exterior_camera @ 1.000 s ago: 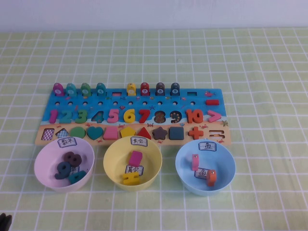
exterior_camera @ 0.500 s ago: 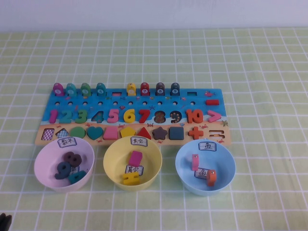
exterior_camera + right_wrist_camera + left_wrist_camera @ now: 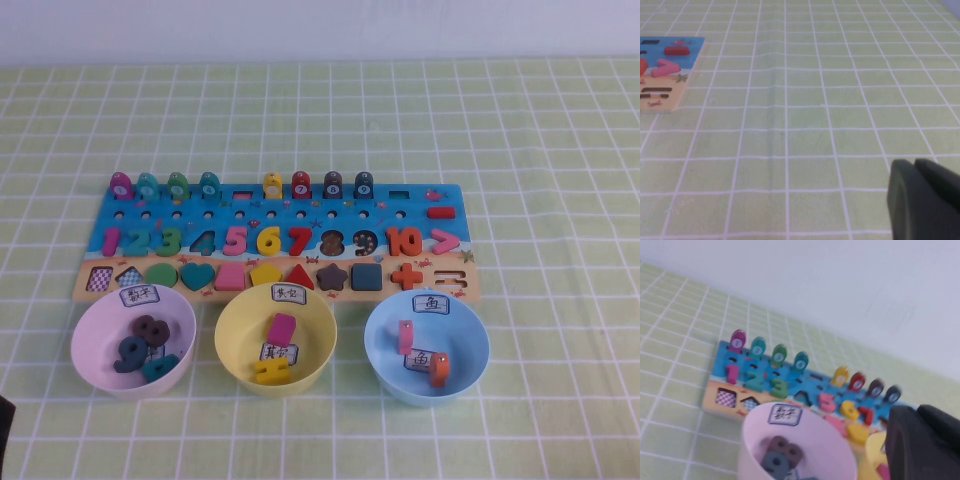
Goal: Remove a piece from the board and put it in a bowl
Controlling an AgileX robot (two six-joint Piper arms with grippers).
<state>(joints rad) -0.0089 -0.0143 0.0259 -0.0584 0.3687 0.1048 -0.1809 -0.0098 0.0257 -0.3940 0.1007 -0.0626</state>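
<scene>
The long blue board (image 3: 410,211) lies across the middle of the table. The magenta-purple arch-topped piece (image 3: 120,185) stands at the left end of its back row, and it also shows in the left wrist view (image 3: 737,341). The light blue bowl (image 3: 480,335) sits in front of the board's right end, holding a pink block (image 3: 405,336) and an orange block (image 3: 439,368). My left gripper (image 3: 916,409) is shut and empty, hovering near the table's front left corner (image 3: 3,432), well short of the board. My right gripper (image 3: 914,162) is shut over bare cloth to the right of the board.
A pale lilac bowl (image 3: 85,335) with dark number pieces and a yellow bowl (image 3: 230,335) with a pink and a yellow piece stand in front of the board. More arch-topped pegs line the board's back row. Green checked cloth (image 3: 560,150) covers the table.
The dark tip of my left arm shows a little higher in the bottom left corner of the high view. Board, bowls and pieces have not moved.
</scene>
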